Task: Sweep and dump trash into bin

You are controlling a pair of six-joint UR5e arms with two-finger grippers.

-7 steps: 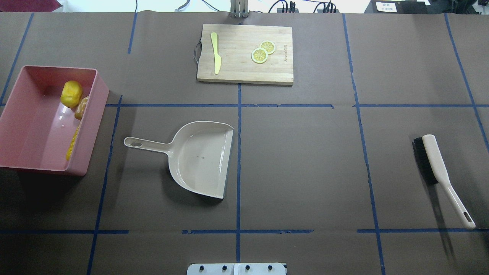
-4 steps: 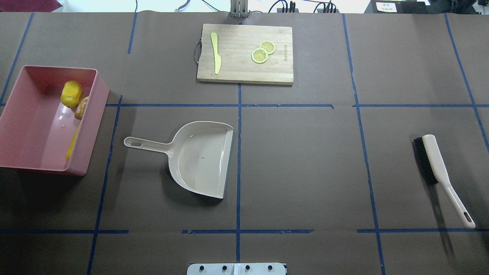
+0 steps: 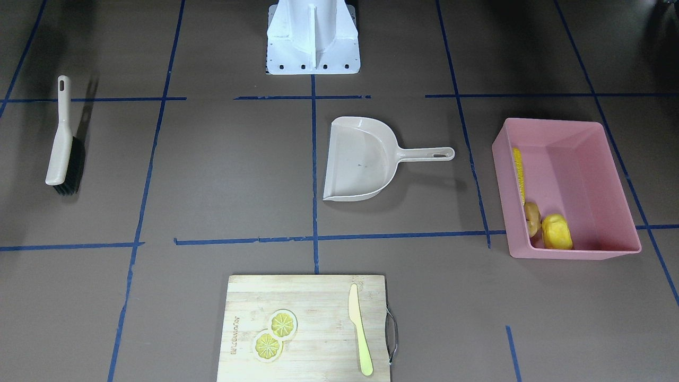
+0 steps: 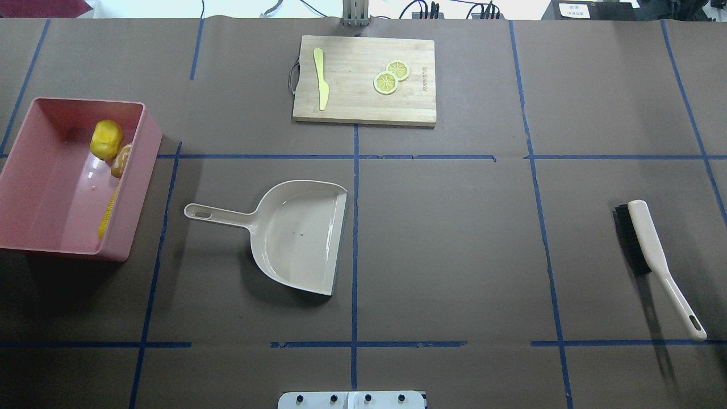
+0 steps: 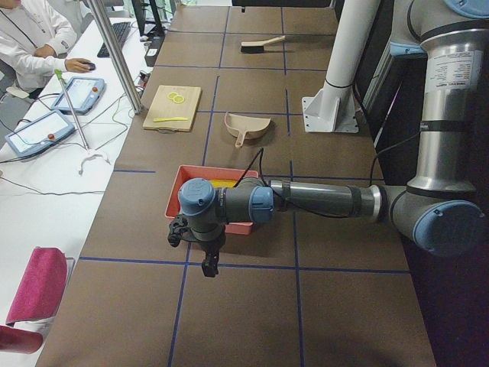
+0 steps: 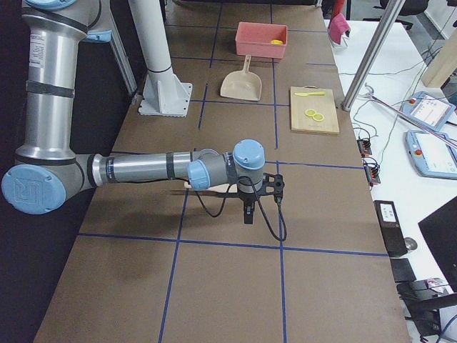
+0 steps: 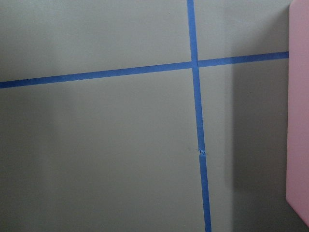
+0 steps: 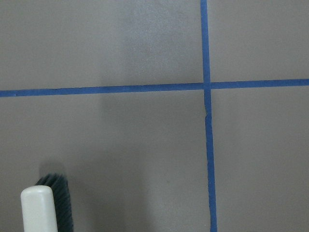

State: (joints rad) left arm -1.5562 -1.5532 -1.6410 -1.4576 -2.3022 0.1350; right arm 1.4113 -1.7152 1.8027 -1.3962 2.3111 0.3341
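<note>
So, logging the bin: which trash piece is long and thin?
The corn cob, stretched along the bin wall; the potato lump and ginger root are stubby.

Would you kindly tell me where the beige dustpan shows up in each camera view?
Front-facing: dustpan centre, handle pointing right.
Overhead: centre-left, handle pointing left.
Exterior left: upper middle, far along the table.
Exterior right: upper middle, far along the table.
Left wrist: not in it.
Right wrist: not in it.
Landmark: the cutting board, near it in all four exterior views.
</note>
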